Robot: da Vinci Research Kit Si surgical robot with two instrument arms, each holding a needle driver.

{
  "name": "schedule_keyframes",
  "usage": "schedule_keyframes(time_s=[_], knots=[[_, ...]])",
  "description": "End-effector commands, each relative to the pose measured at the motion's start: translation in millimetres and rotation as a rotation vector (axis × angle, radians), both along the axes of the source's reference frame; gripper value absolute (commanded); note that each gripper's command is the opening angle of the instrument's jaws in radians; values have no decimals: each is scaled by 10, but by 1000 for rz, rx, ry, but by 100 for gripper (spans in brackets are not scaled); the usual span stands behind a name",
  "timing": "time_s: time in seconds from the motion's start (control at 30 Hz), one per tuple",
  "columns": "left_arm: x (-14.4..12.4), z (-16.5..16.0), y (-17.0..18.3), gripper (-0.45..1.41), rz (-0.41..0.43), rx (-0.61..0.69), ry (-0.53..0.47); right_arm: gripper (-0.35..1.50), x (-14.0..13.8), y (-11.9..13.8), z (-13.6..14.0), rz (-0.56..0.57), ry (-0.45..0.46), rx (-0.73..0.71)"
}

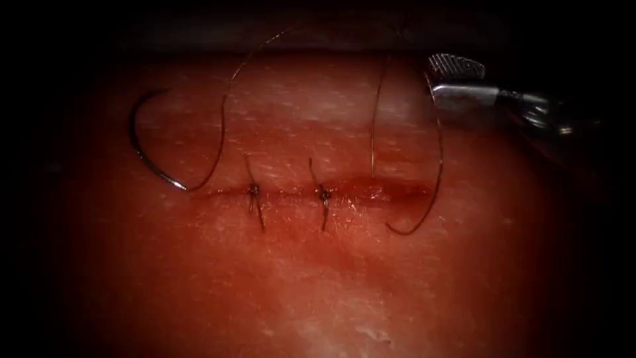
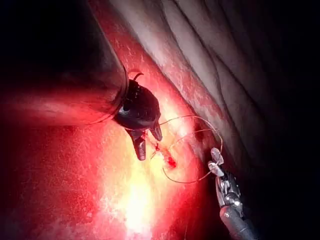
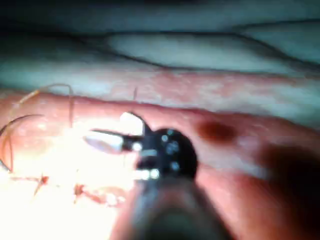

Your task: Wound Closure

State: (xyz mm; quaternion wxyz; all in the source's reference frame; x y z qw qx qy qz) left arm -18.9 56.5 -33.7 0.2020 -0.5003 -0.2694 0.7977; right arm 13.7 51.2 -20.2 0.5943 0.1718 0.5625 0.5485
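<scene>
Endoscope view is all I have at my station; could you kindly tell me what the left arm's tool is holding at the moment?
Observer: Nothing. The left wrist view has the left tool with its jaws open and empty, poised over the cut.
Operator: Thank you. Is it close to the right tool?
Observer: No. The right tool, also open and empty, sits apart from it, with a loop of thread lying between the two. The needle lies free on the tissue by the cut's left end, held by neither tool.
</scene>
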Motion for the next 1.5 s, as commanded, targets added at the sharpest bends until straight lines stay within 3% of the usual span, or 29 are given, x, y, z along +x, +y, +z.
schedule_keyframes(time_s=[0.03, 0.1, 0.2, 0.5, 0.67, 0.93, 1.27, 1.33, 1.37, 1.4, 1.43, 1.5], knots=[[-15, 16, 6, 67, -42, -16, 31, 141, 10, 2, 5, 3, 2, -2], [-28, 38, 10, 55, -167, -64, 125, 141, 10, 1, 4, 3, 2, -2], [-36, 64, 6, 58, -246, -59, 185, 141, 10, 1, 3, 3, 2, 0], [-49, 133, -21, 58, -315, 21, 296, 143, 11, 1, -2, 3, 1, 5], [-60, 156, -29, 65, -400, 187, 344, 143, 15, 0, -3, 7, -1, 5], [-57, 179, -36, 69, -374, 206, 484, 143, 23, -1, -3, 5, -2, 0], [-61, 213, -41, 63, -372, 188, 519, 143, 28, -1, -3, 1, 0, 0], [-63, 218, -36, 53, -378, 186, 515, 143, 28, -1, -3, 1, 0, 0], [-63, 219, -34, 39, -380, 185, 510, 143, 28, -1, -3, 1, 0, 0], [-60, 219, -32, -12, -385, 185, 492, 143, 28, -1, -2, 1, 0, 0], [-55, 217, -31, -35, -387, 187, 476, 143, 28, -2, -2, 1, 0, 0], [-50, 213, -30, -35, -389, 190, 456, 143, 28, -2, -2, -1, -2, -5]])
